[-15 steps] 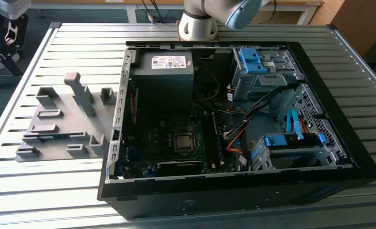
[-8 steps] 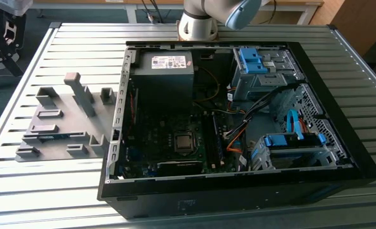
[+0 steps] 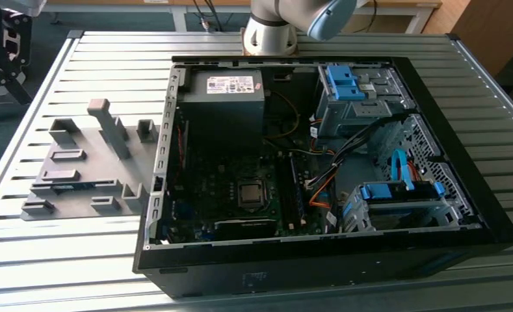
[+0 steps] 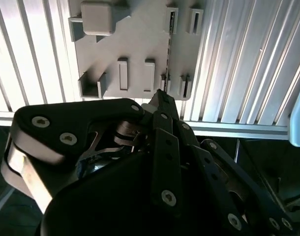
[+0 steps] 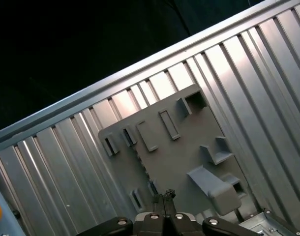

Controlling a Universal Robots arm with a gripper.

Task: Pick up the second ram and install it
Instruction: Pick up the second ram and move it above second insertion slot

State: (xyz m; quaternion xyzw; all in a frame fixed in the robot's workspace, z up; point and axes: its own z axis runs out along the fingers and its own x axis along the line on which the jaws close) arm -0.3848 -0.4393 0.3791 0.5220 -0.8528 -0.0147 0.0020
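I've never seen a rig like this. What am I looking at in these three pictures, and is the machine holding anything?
This is one robot arm standing on a slatted metal table, behind an open computer case. The exterior view comes from a camera off the arm. It shows the case and, to the exterior view's left, a grey holder plate with upright blocks. A thin green-blue stick, the second ram, lies in that plate. Both wrist views come from cameras riding on the arm, looking past its black gripper at the same plate. The jaws look shut with nothing between them, so the ram is not picked up yet.
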